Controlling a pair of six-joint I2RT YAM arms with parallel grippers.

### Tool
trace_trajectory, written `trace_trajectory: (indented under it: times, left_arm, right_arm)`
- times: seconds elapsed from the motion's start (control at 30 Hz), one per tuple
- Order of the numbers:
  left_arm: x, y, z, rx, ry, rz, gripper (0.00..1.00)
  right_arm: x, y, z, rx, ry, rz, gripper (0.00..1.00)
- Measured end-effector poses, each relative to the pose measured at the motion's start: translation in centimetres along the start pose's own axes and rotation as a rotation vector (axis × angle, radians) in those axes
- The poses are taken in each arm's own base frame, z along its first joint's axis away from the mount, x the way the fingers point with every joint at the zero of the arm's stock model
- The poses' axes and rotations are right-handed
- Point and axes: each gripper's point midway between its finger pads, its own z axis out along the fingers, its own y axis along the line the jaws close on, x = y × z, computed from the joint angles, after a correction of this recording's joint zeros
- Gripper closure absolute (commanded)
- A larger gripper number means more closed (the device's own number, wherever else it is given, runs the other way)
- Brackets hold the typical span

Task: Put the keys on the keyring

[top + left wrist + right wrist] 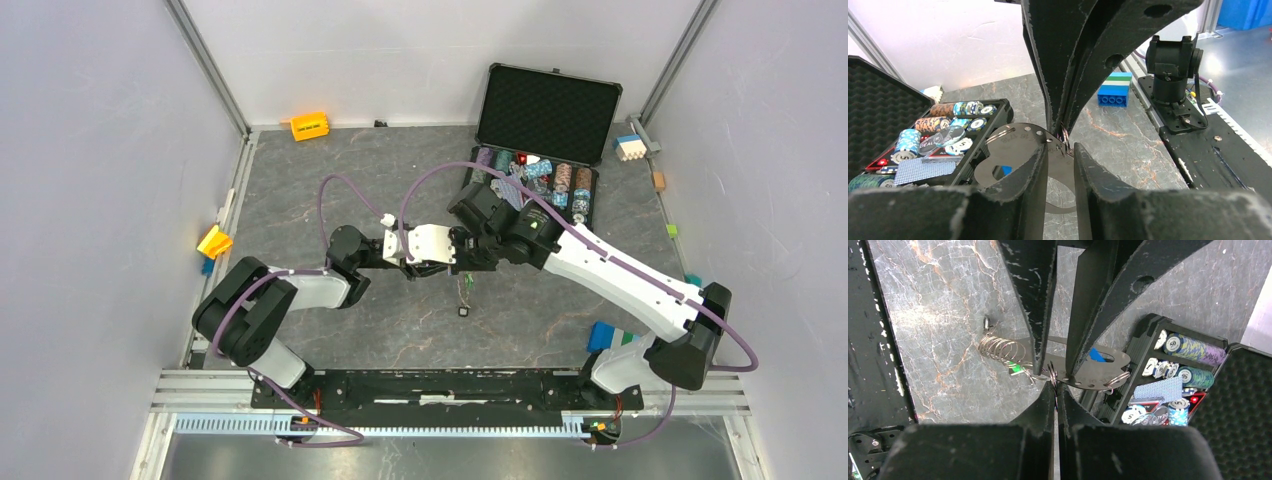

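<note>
Keyring [1017,146] sits in the air over mid-counter, its flat silver loop lying level between the two end effectors. The chain [998,350] coils off one end with the green tag [1018,369] beside it, and the dark fob [464,311] dangles lowest, near the counter [380,330].

The right end effector [1054,392] is pressed together on a thin wire ring [1065,136] at the loop's edge. The left end effector [1059,151] has its fingers apart, both in front of the same face of the loop; the pads do not bite on it. No keys show plainly; they may be hidden by the fingers or too small to make out.

The step in hand looks like the threading itself, with the wire ring being worked at the edge of the loop. The next move likely calls for a firm hold on the loop from the left and a small, well-aligned push or twist from the right. A slip could drop the keyring, and the hanging chain could snag.

The counter is grey marbled stone. At its far right an open black case [545,110] holds poker chips [560,182] and cards. A blue brick [1114,91] lies by the right arm's base, an orange block [309,126] at the far edge and a yellow one [214,242] at the left edge. Pale walls close the cell, and a metal rail runs along the near edge.
</note>
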Motion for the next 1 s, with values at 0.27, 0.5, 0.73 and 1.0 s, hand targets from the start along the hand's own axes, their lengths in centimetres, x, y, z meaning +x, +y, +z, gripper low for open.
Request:
trace_trajectory:
  times: [0.27,0.5,0.73,1.0]
  left_arm:
    - [-0.1,0.1,0.0,-0.002,-0.004,0.006,0.74]
    - [-0.7,-0.1,0.0,0.001,-0.016,0.027,0.77]
    - [-1.0,-0.1,0.0,0.002,-0.021,0.034,0.81]
    - [-1.0,-0.2,0.0,0.006,-0.023,0.037,0.96]
  right_arm:
    - [0.0,0.1,0.1,-0.013,-0.007,0.012,1.0]
    - [0.2,0.0,0.4,-0.024,-0.01,0.025,1.0]
    - [0.2,0.1,0.5,-0.039,-0.019,0.034,1.0]
    - [0.2,0.0,0.5,-0.044,-0.024,0.041,1.0]
